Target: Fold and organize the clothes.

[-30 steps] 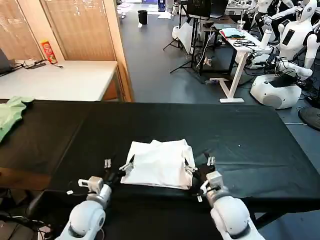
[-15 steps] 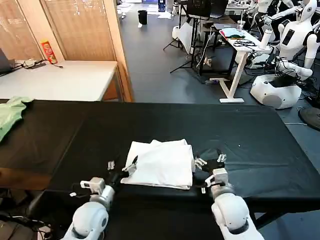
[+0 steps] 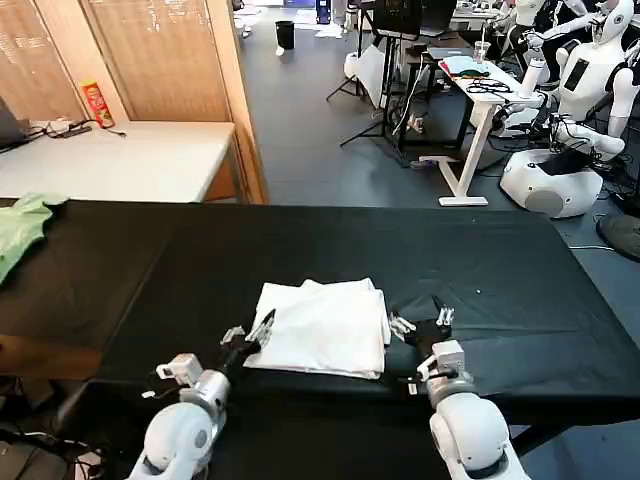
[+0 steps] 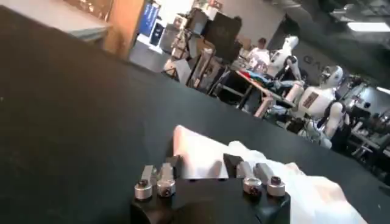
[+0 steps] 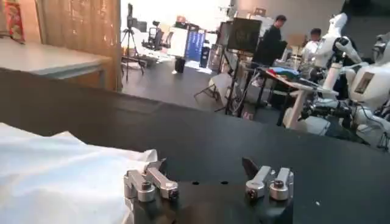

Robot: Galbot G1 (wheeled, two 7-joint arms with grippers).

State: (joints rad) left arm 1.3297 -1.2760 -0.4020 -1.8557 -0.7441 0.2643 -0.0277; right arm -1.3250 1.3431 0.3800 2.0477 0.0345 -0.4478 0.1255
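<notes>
Since a second ago, your left claw has started closing on the T-shirt, while the right one has stayed open. The left claw now sits at the shirt's left edge, fingers closing but still empty. In the left wrist view that claw points at the white cloth just ahead, not gripping it. The right claw is just right of the shirt, clear of the fabric, fingers wide apart. In the right wrist view you see it open over bare black cloth, with the shirt beside one finger.

The shirt lies folded into a neat white rectangle near the front edge of the worktop, about midway across it. The worktop is covered in a black cloth that runs the full width of your view. A light green garment lies at its far-left end.

Behind on the left stands a white table with a red can on it, next to wooden screens. Beyond on the right, across a dark floor, you have a white desk and other white robots.
</notes>
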